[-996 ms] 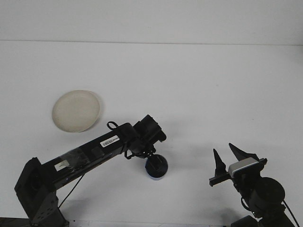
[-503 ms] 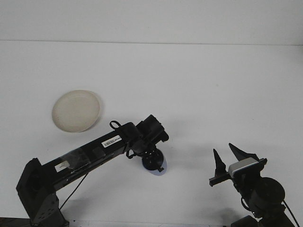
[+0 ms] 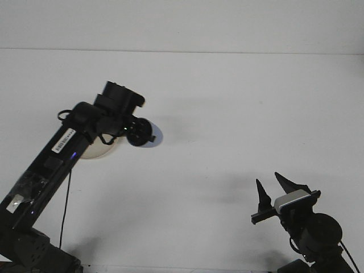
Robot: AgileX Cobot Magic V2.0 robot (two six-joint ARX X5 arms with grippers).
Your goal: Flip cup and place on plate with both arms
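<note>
The left gripper [image 3: 138, 132] was clamped on a blue cup [image 3: 149, 135], held roughly upright in the air just right of the plate [image 3: 105, 149], which the arm mostly hid. The right gripper [image 3: 274, 190] sat well apart, near the table's [image 3: 239, 102] front right, jaws spread and holding nothing.

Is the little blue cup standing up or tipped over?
Roughly upright, only a little tilted: the small blue cup hangs in the left gripper, off the table.

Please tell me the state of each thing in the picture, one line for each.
cup: held above the table by the left gripper, tilted a little
left gripper: shut on the cup
plate: on the table, mostly hidden under the left arm
right gripper: open, empty
</note>
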